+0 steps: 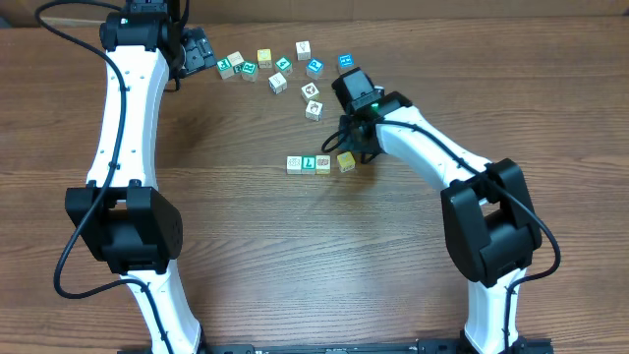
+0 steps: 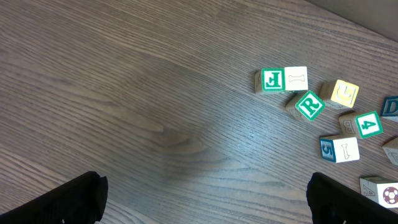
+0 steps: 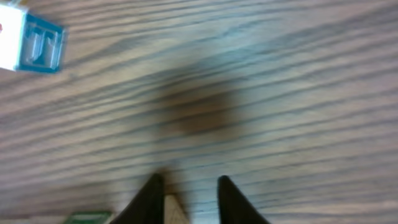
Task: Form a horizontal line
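On the table, three tiny cubes touch in a row: white (image 1: 294,163), teal-faced (image 1: 309,163) and tan (image 1: 323,163). A yellow cube (image 1: 346,161) sits at the row's right end, turned a little askew. My right gripper (image 1: 352,146) hovers just behind the yellow cube. In the right wrist view its fingers (image 3: 155,186) stand a narrow gap apart around the gripper midpoint (image 3: 188,177). A pale cube corner (image 3: 175,211) lies against the left finger, with bare wood on its other side. My left gripper (image 1: 201,51) is wide open at the far left, holding nothing (image 2: 205,186).
A loose cluster of small white, teal and yellow cubes (image 1: 280,74) lies along the far side, reaching down to one cube (image 1: 313,109) near the right arm. The left wrist view shows some of them, such as an R cube (image 2: 309,105). A white cube (image 3: 38,43) with a blue side lies ahead and to the left of the right fingers.
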Motion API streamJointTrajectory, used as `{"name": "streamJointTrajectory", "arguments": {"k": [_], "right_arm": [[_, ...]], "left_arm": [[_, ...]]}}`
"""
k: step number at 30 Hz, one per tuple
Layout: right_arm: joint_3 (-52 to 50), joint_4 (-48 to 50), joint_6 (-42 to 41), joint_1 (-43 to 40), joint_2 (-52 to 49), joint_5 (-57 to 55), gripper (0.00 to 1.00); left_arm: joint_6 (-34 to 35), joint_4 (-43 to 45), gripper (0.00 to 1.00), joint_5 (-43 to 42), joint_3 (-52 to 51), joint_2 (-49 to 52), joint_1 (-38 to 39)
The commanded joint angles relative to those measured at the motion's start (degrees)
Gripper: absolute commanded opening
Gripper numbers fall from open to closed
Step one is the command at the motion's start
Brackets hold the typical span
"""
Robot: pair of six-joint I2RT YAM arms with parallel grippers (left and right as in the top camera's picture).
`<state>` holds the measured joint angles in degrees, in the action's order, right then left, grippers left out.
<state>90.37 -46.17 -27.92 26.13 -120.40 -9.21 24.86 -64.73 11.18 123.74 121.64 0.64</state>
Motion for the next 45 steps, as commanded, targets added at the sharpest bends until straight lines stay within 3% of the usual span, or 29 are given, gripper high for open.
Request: {"name": "streamJointTrajectory", "arguments": {"k": [1, 3, 18, 45], "right_arm": [[-0.4, -0.9, -0.4, -1.4, 0.2, -1.0, 0.07], [-0.4, -2.4, -0.4, -1.5, 0.2, -1.0, 0.04], [-0.4, -5.8, -0.4, -1.4, 0.2, 12.3, 0.04], [-0.4, -6.9, -0.2, -1.4, 0.2, 7.4, 0.04]], "left_arm": [[-0.7, 0.1, 1.00, 0.2, 0.7, -0.2, 0.0], [-0.7, 0.1, 1.00, 0.1, 0.7, -0.2, 0.0], [-0.7, 0.1, 1.00, 0.2, 0.7, -0.2, 0.0], [-0.7, 0.1, 1.00, 0.2, 0.7, -0.2, 0.0]]}}
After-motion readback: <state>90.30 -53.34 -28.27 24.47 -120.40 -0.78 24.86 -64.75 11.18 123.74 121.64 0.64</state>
